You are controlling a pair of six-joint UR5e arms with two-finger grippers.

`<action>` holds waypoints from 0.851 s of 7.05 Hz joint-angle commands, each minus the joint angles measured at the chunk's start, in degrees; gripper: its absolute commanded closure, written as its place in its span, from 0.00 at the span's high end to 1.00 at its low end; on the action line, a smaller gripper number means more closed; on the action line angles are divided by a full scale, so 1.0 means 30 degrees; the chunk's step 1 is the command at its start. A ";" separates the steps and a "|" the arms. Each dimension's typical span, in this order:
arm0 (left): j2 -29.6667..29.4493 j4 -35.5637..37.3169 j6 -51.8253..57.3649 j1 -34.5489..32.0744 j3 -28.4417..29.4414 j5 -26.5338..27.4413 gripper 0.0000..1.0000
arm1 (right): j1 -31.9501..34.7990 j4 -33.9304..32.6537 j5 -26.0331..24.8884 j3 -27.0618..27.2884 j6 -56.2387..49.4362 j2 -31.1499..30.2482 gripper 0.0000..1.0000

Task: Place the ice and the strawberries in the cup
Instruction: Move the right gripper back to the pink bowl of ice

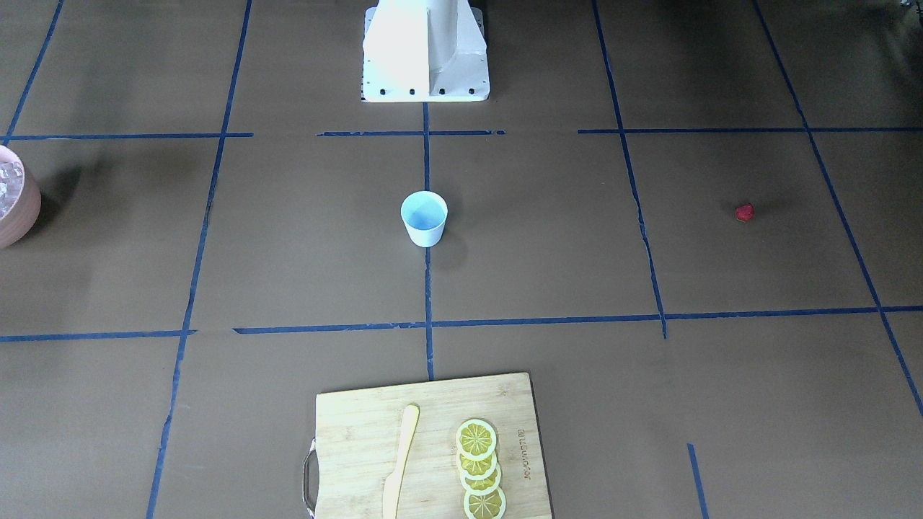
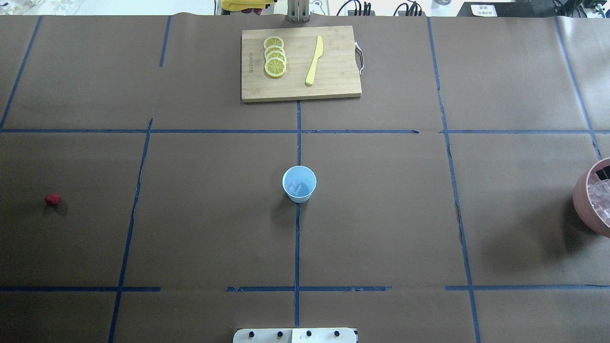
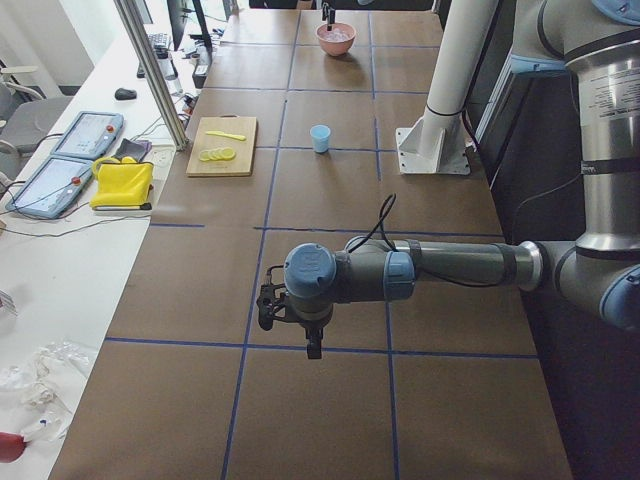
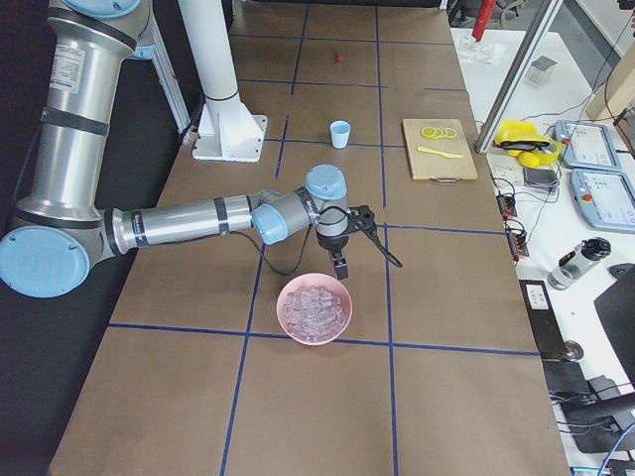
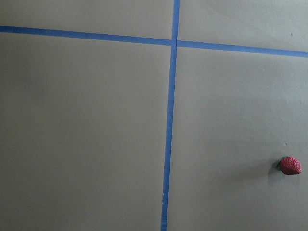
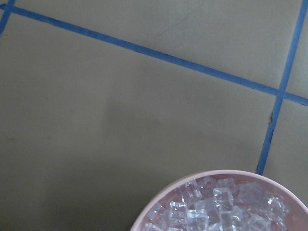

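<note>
The light blue cup (image 2: 299, 184) stands in the middle of the table (image 2: 381, 228), with one ice cube (image 2: 295, 188) inside. More ice (image 6: 219, 207) fills the pink bowl (image 4: 314, 341) on the right. The strawberry (image 2: 53, 199) lies far left. The left gripper (image 3: 312, 345) hangs over the left side. The right gripper (image 4: 340, 266) hangs just by the bowl. I cannot tell if either one is apart or together.

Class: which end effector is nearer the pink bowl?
Right. The right end effector hangs by the rim of the pink bowl; the left end effector is far off, near the strawberry.
</note>
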 commanded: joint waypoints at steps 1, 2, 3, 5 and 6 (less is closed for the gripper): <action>0.0129 0.0000 0.0000 0.0000 -0.0301 0.0000 1.00 | 0.0112 0.0112 -0.0303 -0.0594 -0.1889 -0.0456 0.96; 0.0129 0.0000 0.0000 0.0000 -0.0418 0.0000 1.00 | 0.0634 0.0112 -0.0392 -0.1148 -0.3730 -0.0313 0.96; 0.0158 0.0000 0.0000 -0.0029 -0.0477 -0.0029 1.00 | 0.0901 0.0112 -0.0799 -0.1879 -0.5807 -0.0137 0.92; 0.0217 0.0000 0.0000 -0.0029 -0.0536 -0.0439 1.00 | 0.0933 0.0083 -0.1360 -0.2207 -0.6590 0.0040 0.78; 0.0217 0.0000 0.0000 0.0000 -0.0536 -0.0439 1.00 | 0.0933 0.0083 -0.1331 -0.2121 -0.6561 0.0040 0.67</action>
